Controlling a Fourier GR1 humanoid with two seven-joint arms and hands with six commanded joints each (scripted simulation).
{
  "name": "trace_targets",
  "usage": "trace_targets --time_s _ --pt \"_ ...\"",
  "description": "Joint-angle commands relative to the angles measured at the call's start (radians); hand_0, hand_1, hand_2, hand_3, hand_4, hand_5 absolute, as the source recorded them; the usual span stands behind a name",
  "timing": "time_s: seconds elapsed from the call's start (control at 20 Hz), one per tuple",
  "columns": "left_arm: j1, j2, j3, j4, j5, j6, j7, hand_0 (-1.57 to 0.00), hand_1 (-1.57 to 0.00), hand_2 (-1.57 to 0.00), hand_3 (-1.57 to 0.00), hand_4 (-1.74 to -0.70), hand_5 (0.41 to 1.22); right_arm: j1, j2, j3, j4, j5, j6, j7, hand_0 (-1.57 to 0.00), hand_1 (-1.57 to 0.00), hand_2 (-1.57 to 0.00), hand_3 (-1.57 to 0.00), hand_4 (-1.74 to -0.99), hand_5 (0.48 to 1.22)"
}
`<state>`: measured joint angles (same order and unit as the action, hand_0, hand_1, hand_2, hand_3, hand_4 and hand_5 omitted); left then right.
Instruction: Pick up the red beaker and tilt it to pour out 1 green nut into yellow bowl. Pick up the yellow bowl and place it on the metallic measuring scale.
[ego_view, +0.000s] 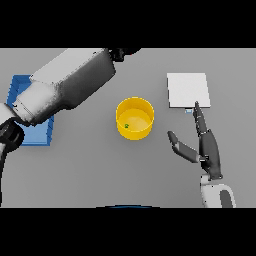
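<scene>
The yellow bowl (135, 118) stands on the table's middle with one green nut (127, 126) inside it. The metallic measuring scale (188, 90) is a pale square plate to the bowl's right, further back. My right hand (206, 145) is open, fingers straight and thumb spread, to the right of the bowl and just in front of the scale, touching neither. My left arm reaches across the left side to the far edge, where only a dark bit of the left hand (119, 53) shows. No red beaker is in view.
A blue tray (35, 135) lies at the left, largely covered by my left arm. The grey table (100, 170) lies bare in front of the bowl.
</scene>
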<state>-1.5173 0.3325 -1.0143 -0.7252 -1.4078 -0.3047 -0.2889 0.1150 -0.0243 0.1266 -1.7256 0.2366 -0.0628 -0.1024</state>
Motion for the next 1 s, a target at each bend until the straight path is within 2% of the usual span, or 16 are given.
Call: trace_targets --time_s 0.0,0.1,0.2,0.35,0.45,0.65,0.75,0.9,0.95 --pt "-0.025 0.011 0.035 0.026 0.016 0.022 0.007 -1.57 -1.57 -1.57 -1.57 -1.72 1.221 -0.004 0.001 0.004 0.003 -0.004 0.007 0.001 0.00 0.00 0.00 0.00 -1.131 0.553" --pt "-0.080 0.032 0.125 0.104 0.063 0.028 0.050 -1.57 -1.57 -1.57 -1.57 -1.72 1.221 -0.002 0.003 0.007 0.007 -0.016 0.021 -0.022 0.00 0.00 0.00 0.00 -1.117 0.554" --pt "-0.114 0.063 0.247 0.189 0.146 -0.006 0.106 -1.57 -1.57 -1.57 -1.57 -1.73 1.221 0.003 -0.001 0.007 0.003 -0.027 0.030 -0.033 0.00 0.00 0.00 0.00 -1.104 0.563" --pt "-0.115 0.133 0.513 0.296 0.359 -0.058 0.216 -1.57 -1.57 -1.57 -1.51 -1.73 1.221 -0.013 -0.006 0.008 0.009 -0.034 0.041 -0.033 0.00 0.00 0.00 0.00 -1.105 0.578" --pt "-0.087 0.193 0.668 0.357 0.498 -0.053 0.240 -1.57 -1.57 -1.57 -1.52 -1.74 1.221 -0.017 -0.004 0.013 0.014 -0.035 0.045 -0.031 0.00 0.00 0.00 0.00 -1.116 0.582" --pt "0.047 0.269 0.864 0.402 0.693 0.033 0.305 -1.57 -1.57 -1.57 -1.55 -1.74 1.221 -0.037 -0.019 0.011 0.035 -0.006 0.030 -0.016 0.00 0.00 0.00 0.00 -1.127 0.606" --pt "0.146 0.280 0.913 0.386 0.752 0.095 0.411 -1.57 -1.57 -1.57 -1.56 -1.74 1.221 -0.036 -0.018 0.024 0.030 0.002 0.035 -0.031 0.00 0.00 0.00 0.00 -1.132 0.621" --pt "0.302 0.288 0.986 0.302 0.854 0.193 0.478 -1.57 -1.57 -1.57 -1.56 -1.74 1.221 -0.034 -0.034 0.019 0.034 -0.005 0.049 -0.026 0.00 0.00 0.00 0.00 -1.134 0.632" --pt "0.340 0.285 1.014 0.275 0.889 0.217 0.527 -1.57 -1.57 -1.57 -1.57 -1.74 1.221 -0.033 -0.037 0.017 0.031 -0.010 0.053 -0.021 0.00 0.00 0.00 0.00 -1.133 0.640"
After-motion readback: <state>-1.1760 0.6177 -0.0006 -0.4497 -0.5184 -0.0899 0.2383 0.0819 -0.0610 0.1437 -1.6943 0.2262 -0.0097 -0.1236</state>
